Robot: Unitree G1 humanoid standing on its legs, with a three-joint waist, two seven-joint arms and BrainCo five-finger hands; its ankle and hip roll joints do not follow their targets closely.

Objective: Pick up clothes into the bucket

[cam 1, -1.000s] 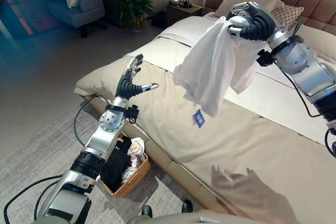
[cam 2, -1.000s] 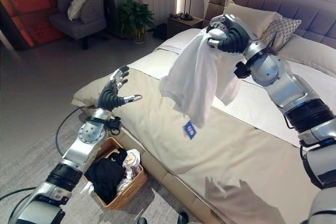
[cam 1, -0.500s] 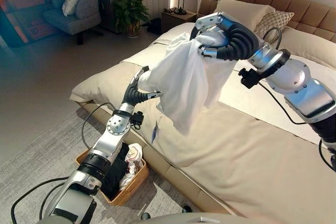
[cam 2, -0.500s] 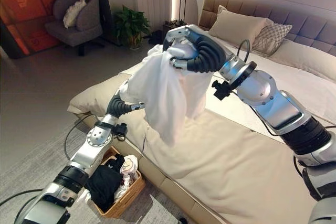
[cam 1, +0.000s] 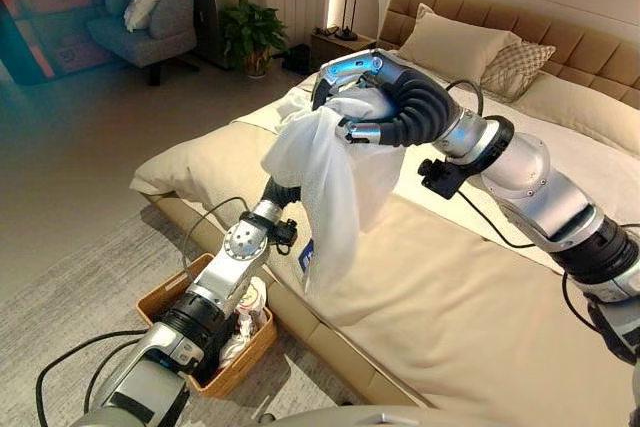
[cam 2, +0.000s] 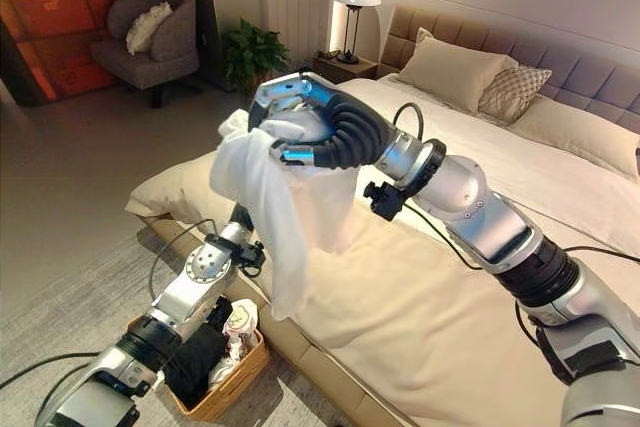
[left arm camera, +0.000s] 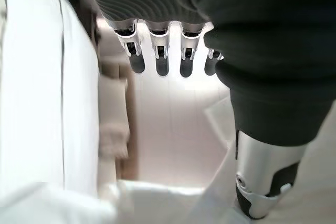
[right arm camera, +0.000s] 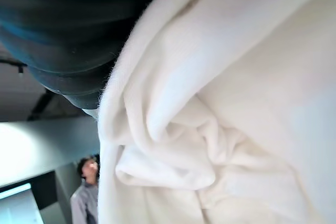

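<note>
Item: white shirt [cam 1: 330, 172] — bunched at the top in my right hand [cam 2: 300, 127], fingers clenched round the cloth, the rest hanging straight down in a long drape over the near edge of the bed [cam 1: 480, 307].

Item: basket [cam 2: 232, 387] — on the floor against the bed's near edge, already holding dark and pale clothes. It lies below the shirt's hanging tail and a little toward my left side.

Item: left hand [left arm camera: 157, 59] — fingers straight and relaxed, gripping nothing, raised behind the hanging cloth, between shirt and basket. It is the nearer hand to the basket, though the right one carries the load.

Judgement: the shirt's long axis is vertical; the drop depends on bringing it leftward and down, over the basket's mouth.
</note>
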